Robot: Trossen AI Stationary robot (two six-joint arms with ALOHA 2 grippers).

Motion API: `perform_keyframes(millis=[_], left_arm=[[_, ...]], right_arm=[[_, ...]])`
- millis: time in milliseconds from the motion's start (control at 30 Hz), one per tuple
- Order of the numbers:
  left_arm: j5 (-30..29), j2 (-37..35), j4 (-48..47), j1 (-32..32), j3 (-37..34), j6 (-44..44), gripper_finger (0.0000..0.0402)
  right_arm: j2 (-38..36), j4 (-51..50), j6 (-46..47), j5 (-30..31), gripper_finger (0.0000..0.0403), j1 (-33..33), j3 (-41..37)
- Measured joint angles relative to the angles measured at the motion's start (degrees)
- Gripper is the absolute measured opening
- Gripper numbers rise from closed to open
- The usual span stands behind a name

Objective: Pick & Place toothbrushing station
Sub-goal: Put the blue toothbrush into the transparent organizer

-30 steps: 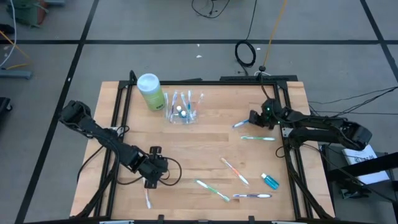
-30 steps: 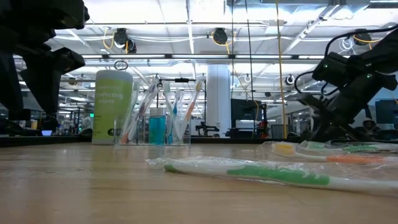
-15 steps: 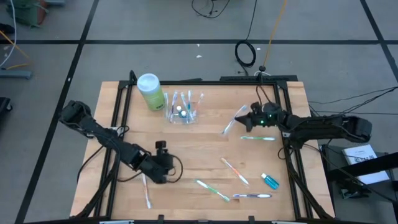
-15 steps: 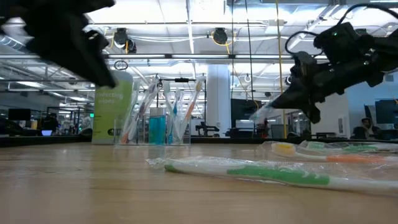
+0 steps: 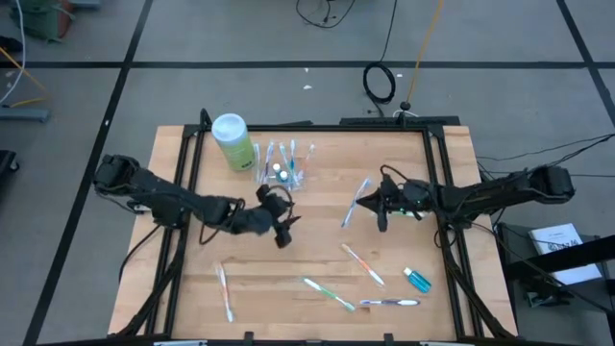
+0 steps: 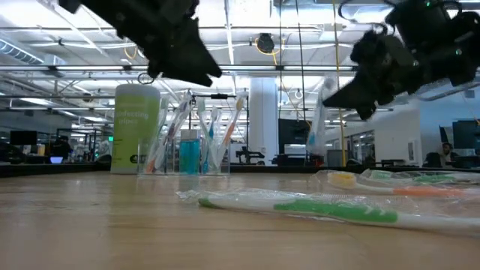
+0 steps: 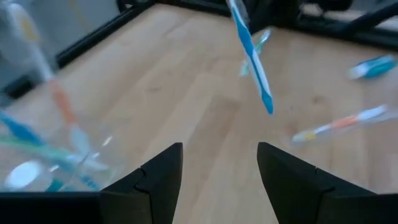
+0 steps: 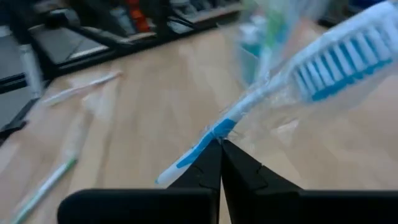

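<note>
A small clear cup [image 5: 281, 173] holding several toothbrushes stands on its base at the far middle of the table; it also shows in the low view [image 6: 191, 146]. My left gripper [image 5: 286, 219] is open and empty, just on the near side of the cup, its fingers [image 7: 155, 183] apart. My right gripper [image 5: 375, 204] is shut on a blue-and-white toothbrush [image 5: 355, 203] in a clear wrapper, above the table's right middle. Other toothbrushes [image 5: 327, 292] [image 5: 363, 264] [image 5: 224, 292] and a blue toothpaste tube [image 5: 416, 279] lie flat on the near part of the table. My right gripper pinches the toothbrush's blue handle [image 8: 211, 135] between its two fingers, nearer the tail end than the bristle head [image 8: 345, 68]. The fingers come from the table's right side and lie across the handle. The toothbrush is lifted clear of the table.
A light-green bottle with a white cap [image 5: 233, 140] stands left of the cup. A dark frame [image 5: 183, 163] runs along the table's left, far and right sides. Bare wood [image 5: 317, 231] lies between the two grippers.
My left gripper has risen from the near left of the table and gone toward the far edge and right, up to the cup. My right gripper has taken the blue-and-white toothbrush off the table, lifted it clear and carried it toward the table's left.
</note>
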Motion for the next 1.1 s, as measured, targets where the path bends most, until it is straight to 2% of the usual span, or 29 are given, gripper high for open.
perform_keyframes(millis=[133, 233, 467, 567, 700, 867, 1000, 1100], left_arm=[[8.5, 0.0, 4.1, 3.5, 0.0, 0.8, 0.0214], [10.8, 0.0, 6.8, 4.9, 0.0, 1.4, 0.0214], [10.6, -1.7, 5.9, 6.6, 0.1, 3.9, 0.0214], [10.4, -4.6, 2.6, 7.0, 0.1, 8.1, 0.0214], [6.7, -9.7, -2.0, 7.5, 0.1, 8.7, 0.0214], [0.9, -16.8, -8.9, 7.5, 0.1, 9.3, 0.0214], [0.9, -19.8, -14.8, 7.5, 0.1, 7.4, 0.0214], [1.7, -19.9, -15.5, 7.5, 0.1, 5.8, 0.0214]], right_arm=[[1.7, -2.9, -5.5, 3.3, 0.0000, 3.5, 6.2], [5.3, -6.3, -10.5, 4.5, 0.0000, 4.5, 12.2], [18.8, -9.9, -20.4, 7.5, 0.0000, 4.2, 27.1], [24.8, -12.7, -24.4, 11.6, 0.0000, 3.5, 32.6], [30.8, -12.3, -29.1, 11.7, 0.0000, 2.5, 36.8], [34.1, -9.4, -31.1, 11.5, 0.0000, 1.7, 39.1], [34.0, -9.0, -31.3, 11.6, 0.0000, 1.6, 39.2], [34.0, -9.1, -31.4, 11.4, 0.0000, 1.7, 39.2]])
